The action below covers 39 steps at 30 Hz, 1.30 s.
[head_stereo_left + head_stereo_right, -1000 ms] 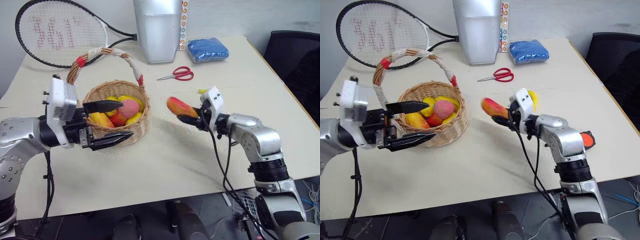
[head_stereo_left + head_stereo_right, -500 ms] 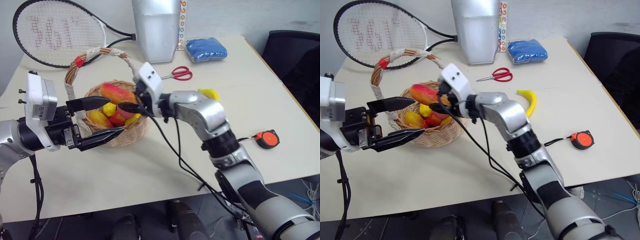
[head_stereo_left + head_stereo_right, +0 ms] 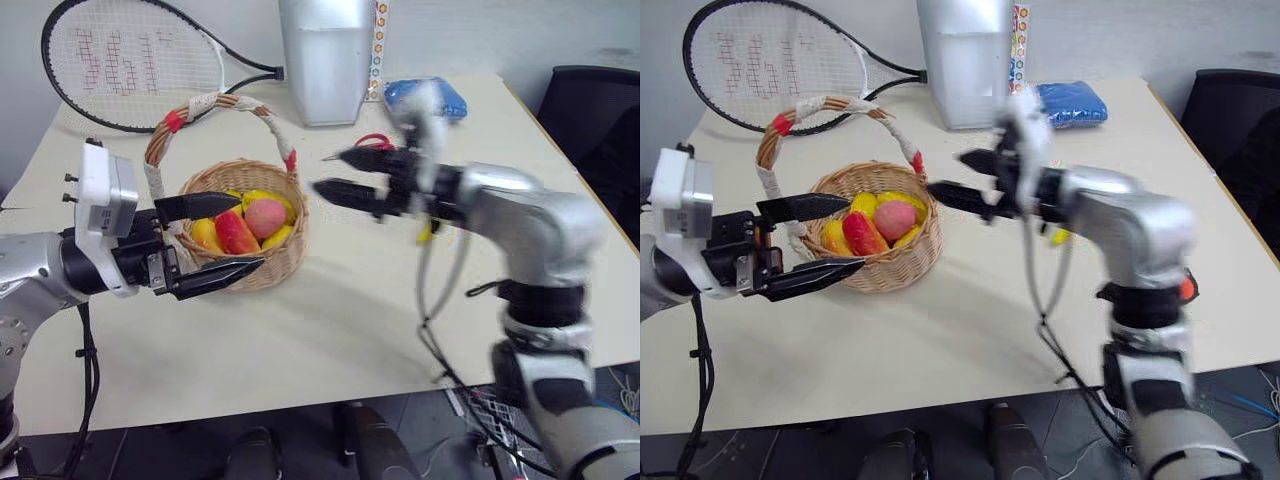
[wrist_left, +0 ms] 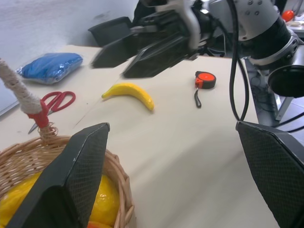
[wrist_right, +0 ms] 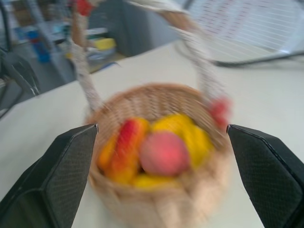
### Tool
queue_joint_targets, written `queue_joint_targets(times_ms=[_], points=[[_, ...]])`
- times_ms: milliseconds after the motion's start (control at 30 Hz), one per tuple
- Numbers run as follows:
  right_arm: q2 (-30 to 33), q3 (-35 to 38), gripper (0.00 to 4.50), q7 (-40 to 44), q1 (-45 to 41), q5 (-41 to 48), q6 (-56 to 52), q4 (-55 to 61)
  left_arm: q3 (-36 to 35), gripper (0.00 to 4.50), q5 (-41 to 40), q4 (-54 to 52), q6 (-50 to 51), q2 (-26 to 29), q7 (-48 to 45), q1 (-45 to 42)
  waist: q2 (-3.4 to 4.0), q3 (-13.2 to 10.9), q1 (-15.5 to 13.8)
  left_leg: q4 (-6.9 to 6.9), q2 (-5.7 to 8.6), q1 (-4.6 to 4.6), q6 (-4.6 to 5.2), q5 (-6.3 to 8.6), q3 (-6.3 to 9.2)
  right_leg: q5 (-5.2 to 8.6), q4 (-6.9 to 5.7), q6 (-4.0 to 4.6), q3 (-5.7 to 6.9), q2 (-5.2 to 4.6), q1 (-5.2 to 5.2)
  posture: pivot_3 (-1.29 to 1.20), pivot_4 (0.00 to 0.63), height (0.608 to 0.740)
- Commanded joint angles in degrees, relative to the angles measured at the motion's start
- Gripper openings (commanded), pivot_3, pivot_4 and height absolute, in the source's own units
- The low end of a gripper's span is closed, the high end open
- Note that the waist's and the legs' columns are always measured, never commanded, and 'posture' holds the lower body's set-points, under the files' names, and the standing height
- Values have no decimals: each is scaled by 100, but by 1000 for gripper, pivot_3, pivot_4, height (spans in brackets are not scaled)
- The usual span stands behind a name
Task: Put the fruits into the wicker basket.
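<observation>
The round light-tan woven wicker basket [image 3: 245, 225] with its tall arched cloth-wrapped handle stands on the beige table [image 3: 340, 320] and already holds several toy fruits: a long red-yellow mango [image 3: 236, 232], a round pink-orange peach [image 3: 265, 216] and some yellow pieces around them. The right end effector [image 3: 340, 174] hangs in the air just beside the basket, its two black fingers spread wide and empty. The left end effector [image 3: 228, 236] sits at the basket's near side, fingers also spread, one over the rim and one outside the wall, holding nothing.

By the look of it, most of the task is done. What seems left is the curved yellow banana [image 4: 129, 93], lying on the table well apart from the basket, between red-handled scissors [image 4: 51, 102] and an orange-black tape measure [image 4: 205, 80].
</observation>
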State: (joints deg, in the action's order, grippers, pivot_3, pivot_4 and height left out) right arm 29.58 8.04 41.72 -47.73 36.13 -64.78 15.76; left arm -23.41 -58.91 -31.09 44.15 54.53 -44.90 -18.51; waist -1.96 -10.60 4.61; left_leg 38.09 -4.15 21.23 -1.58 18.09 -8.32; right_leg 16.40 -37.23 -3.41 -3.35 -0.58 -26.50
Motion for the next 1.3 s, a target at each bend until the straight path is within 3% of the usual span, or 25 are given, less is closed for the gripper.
queue_joint_targets(times_ms=[33, 133, 233, 333, 533, 700, 900, 1133, 1233, 1300], points=[[1258, 976, 4478, 167, 1101, 145, -490, 571, 214, 4500, 105, 115, -197, 5, -226, -271, -1, 0, -2, 0, 1, 0, 0, 0, 0, 0, 2, 0, -1, 1, 0, 0, 150, 740], [1993, 1641, 4478, 0, 2115, 2, -714, 616, 408, 4500, 164, 224, -249, -40, -362, -441, 1, -1, 17, -5, 4, -5, 1, -1, -1, 0, 2, -2, -6, 4, 2, 0, 150, 740], [2198, 2440, 4478, 18, 2784, 231, -1047, 734, 526, 4500, 215, 280, -282, -88, -423, -518, 0, -2, 81, -6, 5, -18, -3, -2, 1, -3, -10, -8, -40, 12, 1, 0, 150, 740], [2251, 2638, 4478, -146, 3229, 47, -787, 834, 664, 4500, 259, 319, -266, -120, -470, -565, 0, -2, 110, -8, 11, -35, -13, -7, 13, -3, -22, -9, -56, 23, 3, 0, 150, 740], [1583, 1542, 4478, -1153, 2208, -617, 84, 72, 820, 4500, 168, 361, -206, -308, -398, -901, -5, -4, 184, -5, 20, -39, -12, -11, 9, -8, -21, -17, -69, 24, 6, 0, 150, 740], [600, 489, 4478, -2056, 741, -1551, 1144, -1770, 963, 4500, 207, 189, -193, -376, -329, -1106, -2, -6, 188, -10, 24, -33, -10, -11, 7, -8, -21, -17, -74, 22, -3, 0, 150, 740], [-304, -4, 4478, -2687, -384, -2347, 2499, -4369, 894, 4500, 167, 23, -168, -492, -9, -1120, 0, -7, 185, -10, 22, -19, -9, -10, 4, -8, -16, -17, -67, 16, -11, 0, 150, 740], [-811, -98, 4478, -2716, -1256, -2697, 3774, -6702, 611, 4500, 57, -202, -89, -400, 216, -828, 1, -7, 210, -5, 23, -17, -8, -10, -1, -8, -20, -17, -63, 13, -10, 0, 150, 740], [-914, -126, 3875, -2339, -1344, -2721, 4139, -7095, 600, 4500, 35, -221, -75, -395, 317, -842, 1, -7, 237, -5, 20, -18, -10, -11, -1, -8, -22, -17, -59, 15, -9, 0, 150, 740], [-953, -102, 3212, -2324, -1358, -2748, 4268, -7200, 566, 4500, 4, -214, -65, -380, 354, -820, 1, -7, 263, -4, 20, -18, -10, -11, 0, -8, -22, -17, -59, 13, -8, 0, 150, 740]])
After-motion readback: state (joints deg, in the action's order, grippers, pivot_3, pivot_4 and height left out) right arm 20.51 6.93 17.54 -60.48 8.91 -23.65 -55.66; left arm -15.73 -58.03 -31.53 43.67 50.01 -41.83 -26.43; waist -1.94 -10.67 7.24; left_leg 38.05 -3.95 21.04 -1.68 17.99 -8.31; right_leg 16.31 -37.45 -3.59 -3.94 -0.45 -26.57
